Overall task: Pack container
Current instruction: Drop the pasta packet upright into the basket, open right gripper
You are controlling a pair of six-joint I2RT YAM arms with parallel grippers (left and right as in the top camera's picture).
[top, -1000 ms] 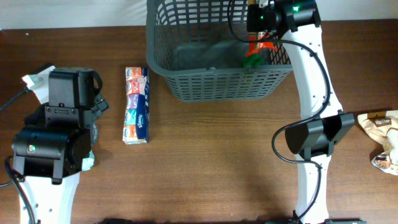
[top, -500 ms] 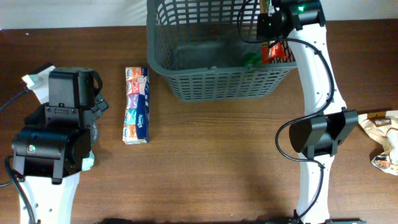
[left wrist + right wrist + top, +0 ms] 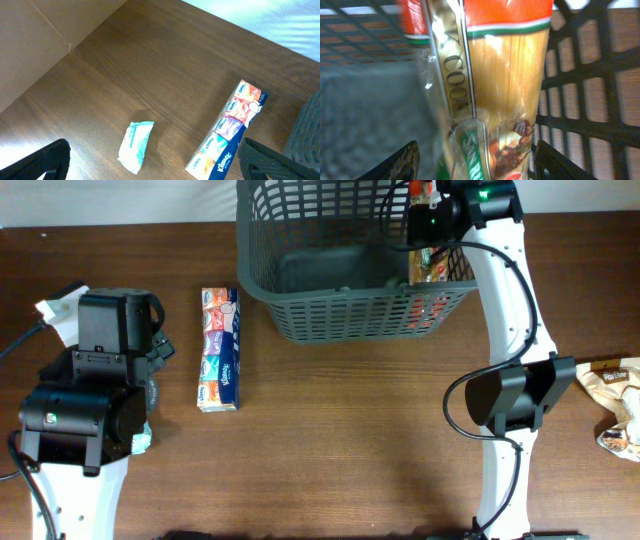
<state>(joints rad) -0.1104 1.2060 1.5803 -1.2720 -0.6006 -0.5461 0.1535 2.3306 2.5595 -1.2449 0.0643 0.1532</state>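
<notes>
dark grey slotted plastic basket (image 3: 340, 315) sits far-centre on the surface (image 3: 350, 440). right tool (image 3: 475, 162) is inside by its right wall, jaws apart around an orange-labelled spaghetti packet (image 3: 505, 75), can't tell if it's gripping.

The brand "Kleenex" reads on the tissue multipack (image 3: 227, 132); the letters "COO" run down the pasta packet (image 3: 505, 85).
</notes>
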